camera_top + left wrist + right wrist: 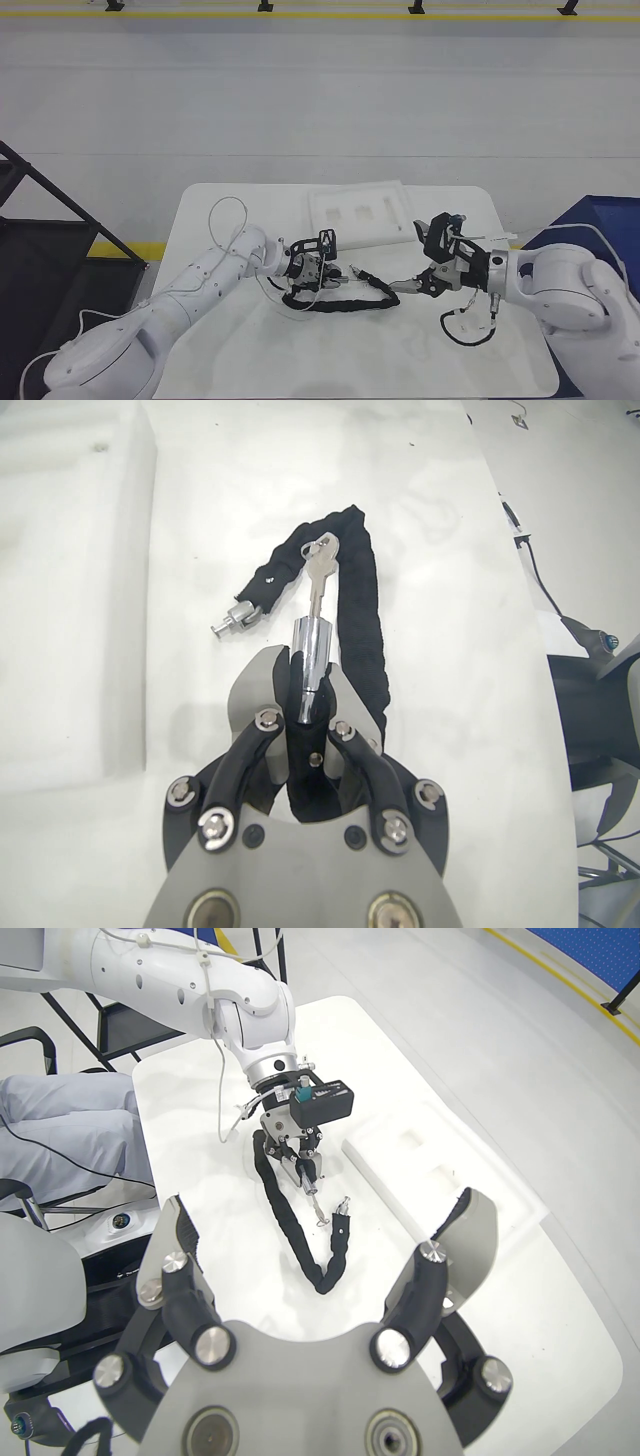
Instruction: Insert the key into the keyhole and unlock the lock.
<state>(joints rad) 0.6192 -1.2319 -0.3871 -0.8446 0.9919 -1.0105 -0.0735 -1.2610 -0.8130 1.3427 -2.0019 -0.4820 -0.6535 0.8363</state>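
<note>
L fingers clamped on lock cylinder, key tip hidden inside, R fingers wide apart

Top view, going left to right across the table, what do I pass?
Left tool shut on the lock → chain's free metal end → chain's bend → open right tool.

Glossy white shells on both arms: the left arm carries a thin white cable, the right arm a looping black cable. The left gripper is a grey metal plate with black linkage bars and silver screws. The right gripper has the same build, its fingers faced with ribbed black pads. There's a black camera box on the left wrist.
</note>
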